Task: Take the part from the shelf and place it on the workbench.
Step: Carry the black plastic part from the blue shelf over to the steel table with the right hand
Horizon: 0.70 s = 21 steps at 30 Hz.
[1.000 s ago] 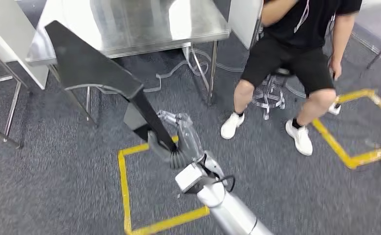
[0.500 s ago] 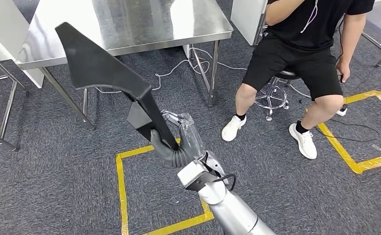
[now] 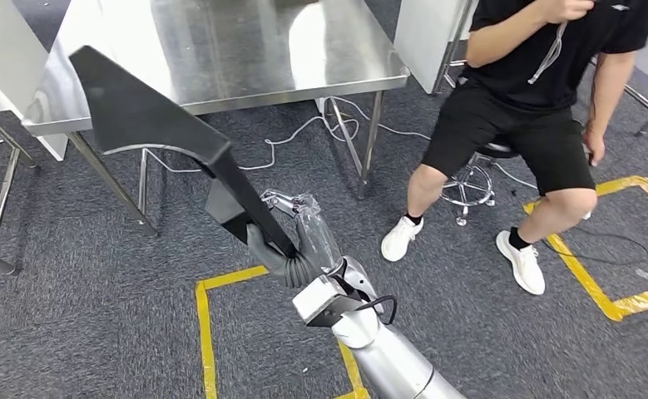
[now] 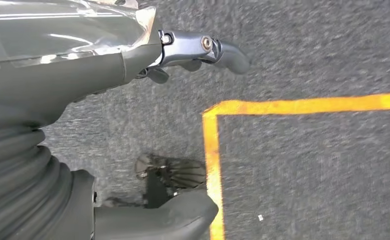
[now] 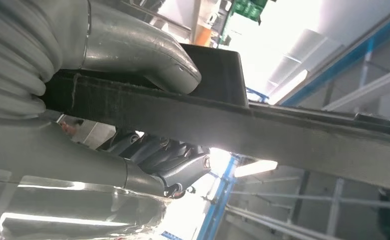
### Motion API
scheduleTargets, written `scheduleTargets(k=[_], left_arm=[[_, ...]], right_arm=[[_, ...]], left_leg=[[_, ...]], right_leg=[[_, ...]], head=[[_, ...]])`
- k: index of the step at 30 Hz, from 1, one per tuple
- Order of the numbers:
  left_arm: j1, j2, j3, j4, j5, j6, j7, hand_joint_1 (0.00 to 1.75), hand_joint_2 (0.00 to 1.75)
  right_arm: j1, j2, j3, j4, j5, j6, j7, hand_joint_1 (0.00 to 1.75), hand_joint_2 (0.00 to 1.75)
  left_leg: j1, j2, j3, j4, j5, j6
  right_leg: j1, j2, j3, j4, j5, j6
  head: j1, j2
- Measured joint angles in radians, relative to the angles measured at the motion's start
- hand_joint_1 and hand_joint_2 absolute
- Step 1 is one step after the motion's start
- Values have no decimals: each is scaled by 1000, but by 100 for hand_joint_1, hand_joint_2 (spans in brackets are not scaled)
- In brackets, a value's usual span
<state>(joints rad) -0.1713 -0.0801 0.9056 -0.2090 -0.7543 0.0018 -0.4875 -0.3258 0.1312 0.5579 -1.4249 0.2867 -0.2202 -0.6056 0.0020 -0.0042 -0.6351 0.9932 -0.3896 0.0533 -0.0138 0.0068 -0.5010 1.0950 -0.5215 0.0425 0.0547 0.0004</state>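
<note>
A large black part (image 3: pixel 145 112), a broad angular plate narrowing to a stem, stands up from my right hand (image 3: pixel 299 241), which grips the stem low down. The plate's wide end overlaps the front edge of the steel workbench (image 3: pixel 245 50) in the head view. In the right wrist view the thumb (image 5: pixel 147 55) lies on one side of the part's dark stem (image 5: pixel 283 130) and the fingers (image 5: pixel 167 160) on the other. In the left wrist view my left hand (image 4: pixel 62 85) hangs over the grey carpet, fingers (image 4: pixel 203 47) and thumb (image 4: pixel 157 220) apart, holding nothing.
A person in black (image 3: pixel 536 100) sits on a stool (image 3: pixel 470 179) right of the workbench. Cables (image 3: pixel 304 133) trail under the bench between its legs (image 3: pixel 370 141). Yellow tape squares (image 3: pixel 204 324) (image 3: pixel 603 291) mark the carpet. White panels (image 3: pixel 4 58) stand at the left.
The whole picture has shifted, so the camera has moved: the workbench and the seated person now sit a little lower. My right hand still holds the black part.
</note>
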Motion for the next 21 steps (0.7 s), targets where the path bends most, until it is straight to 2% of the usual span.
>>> scheduleTargets(k=[2, 3, 4, 5, 6, 7, 9, 10, 11, 13, 14, 15, 16, 17, 19, 20, 21], left_arm=[[0, 0, 0, 0, 0, 0, 0, 0, 175], [1, 0, 0, 0, 0, 0, 0, 0, 175], [2, 0, 0, 0, 1, 0, 0, 0, 175], [3, 0, 0, 0, 1, 0, 0, 0, 175], [4, -1, 0, 0, 1, 0, 0, 0, 175], [4, -1, 0, 0, 1, 0, 0, 0, 175], [5, -5, 0, 2, 1, 0, 0, 0, 175], [5, -6, 1, 3, 1, 0, 0, 0, 175], [5, -7, 1, 4, 1, 0, 0, 0, 175], [5, -5, 1, 3, 1, 1, 0, 0, 175], [4, -5, 1, 3, 1, 1, 0, 0, 175], [3, -5, 1, 3, 1, 1, -1, 0, 175], [2, -5, 1, 3, 1, 1, -1, 0, 175], [2, -6, 1, 3, 1, 1, -2, 0, 175], [5, -5, 2, 3, 1, 2, -2, 0, 175], [7, -4, 2, 3, 2, 2, -2, 0, 175], [9, -4, 2, 3, 2, 2, -3, 0, 175]], right_arm=[[0, -1, 0, 1, 0, 0, 0, 175, 175], [1, -2, 1, 2, -1, 0, 0, 175, 175], [2, -4, 1, 3, -1, 0, 0, 175, 175], [3, -5, 1, 4, -1, 0, 0, 175, 175], [3, -6, 1, 6, -1, 0, 0, 175, 175], [3, -6, 1, 7, -1, 0, 0, 175, 175], [3, -7, 2, 8, -1, 0, 0, 175, 175], [3, -7, 2, 9, 0, 0, 0, 175, 175], [2, -7, 2, 9, -1, 0, 0, 175, 175], [0, -5, 2, 8, -1, 0, 0, 175, 175], [-1, -3, 2, 8, -1, 0, 0, 175, 175], [-3, -1, 2, 8, 0, 0, 0, 175, 175], [-5, 2, 2, 8, 0, 1, 0, 175, 175], [-6, 3, 2, 8, 0, 1, 0, 175, 175], [-5, 5, 2, 8, 0, 3, 0, 175, 175], [-4, 5, 2, 8, 0, 4, 0, 175, 175], [-3, 4, 2, 8, 0, 5, 0, 175, 175]], left_leg=[[-2, -3, 14, -1, -15, 10], [-5, -5, 23, -1, -26, 14], [-8, -8, 35, -1, -38, 16], [-11, -11, 49, -1, -50, 18], [-16, -14, 67, -1, -64, 19], [-20, -17, 85, -2, -77, 20], [-27, -20, 115, -2, -103, 20], [-28, -22, 125, -4, -115, 16], [-29, -22, 133, -2, -122, 12], [-28, -21, 139, 13, -121, 2], [-27, -18, 131, 40, -114, -2], [-25, -16, 110, 82, -108, -8], [-20, -14, 77, 135, -108, -15], [-14, -12, 38, 190, -119, -24], [4, -8, -37, 262, -178, -43], [13, -5, -61, 264, -204, -53], [22, -2, -72, 241, -210, -62]], right_leg=[[1, 0, -96, 133, -19, -9], [2, 0, -142, 179, -50, -16], [3, 0, -175, 196, -82, -20], [5, 0, -191, 183, -103, -22], [9, 0, -196, 144, -104, -21], [14, 0, -188, 83, -77, -18], [26, 1, -163, -36, 29, -16], [31, 2, -150, -71, 71, -21], [32, 4, -141, -90, 99, -31], [25, 5, -113, -108, 107, -57], [19, 4, -96, -118, 108, -68], [13, 3, -78, -124, 104, -78], [8, 3, -63, -129, 98, -82], [7, 2, -51, -131, 89, -85], [2, 4, -29, -132, 66, -81], [-1, 5, -15, -132, 53, -76], [-6, 7, 2, -132, 40, -70]], head=[[0, 0], [0, 0], [0, 0], [0, 0], [0, 0], [1, 0], [-2, 0], [-3, 0], [-5, 0], [-4, 0], [-4, 0], [-5, 0], [-6, 0], [-7, 0], [-7, 0], [-7, 0], [-7, 0]])
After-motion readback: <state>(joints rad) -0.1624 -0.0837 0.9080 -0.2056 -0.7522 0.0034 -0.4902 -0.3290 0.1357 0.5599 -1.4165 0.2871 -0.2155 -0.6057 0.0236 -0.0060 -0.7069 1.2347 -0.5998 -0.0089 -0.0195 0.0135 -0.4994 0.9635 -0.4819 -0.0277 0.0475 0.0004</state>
